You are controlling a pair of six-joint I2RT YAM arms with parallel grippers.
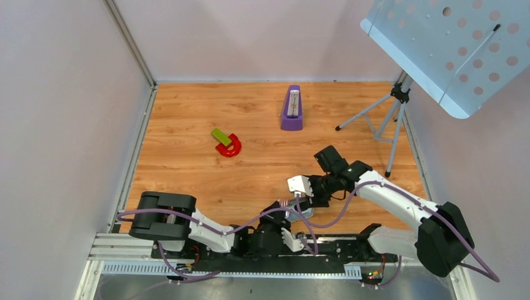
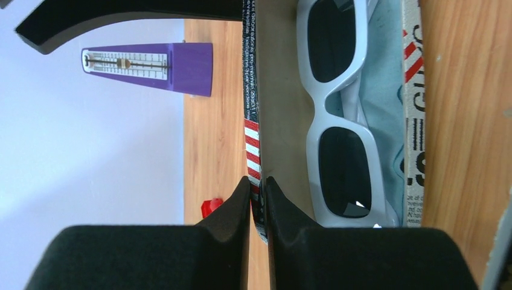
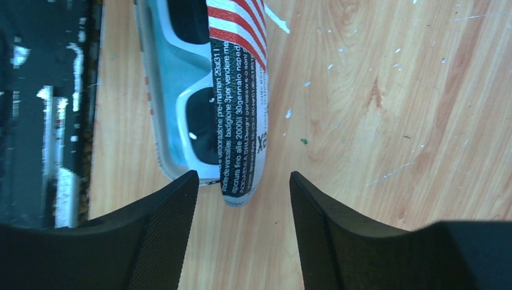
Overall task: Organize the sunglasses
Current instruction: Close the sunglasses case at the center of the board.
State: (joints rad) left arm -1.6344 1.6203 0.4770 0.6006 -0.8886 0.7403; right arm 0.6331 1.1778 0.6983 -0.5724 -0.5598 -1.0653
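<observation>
The sunglasses [image 2: 341,115], white frame with dark lenses, lie inside the open stars-and-stripes case on a light blue cloth [image 2: 386,84]. My left gripper [image 2: 256,181] is shut on the edge of the raised case lid [image 2: 252,121]. In the right wrist view the sunglasses [image 3: 193,99] show under the half-raised lid [image 3: 238,90]. My right gripper [image 3: 243,176] is open and empty, just off the case's near end. In the top view the case [image 1: 290,206] sits near the table's front edge between my left gripper [image 1: 286,219] and right gripper [image 1: 305,199].
A purple metronome [image 1: 292,109] stands at the back middle. A red horseshoe magnet [image 1: 229,147] with a green block [image 1: 220,135] lies left of centre. A tripod [image 1: 390,119] carrying a perforated plate [image 1: 456,44] stands at the back right. Walls enclose the table.
</observation>
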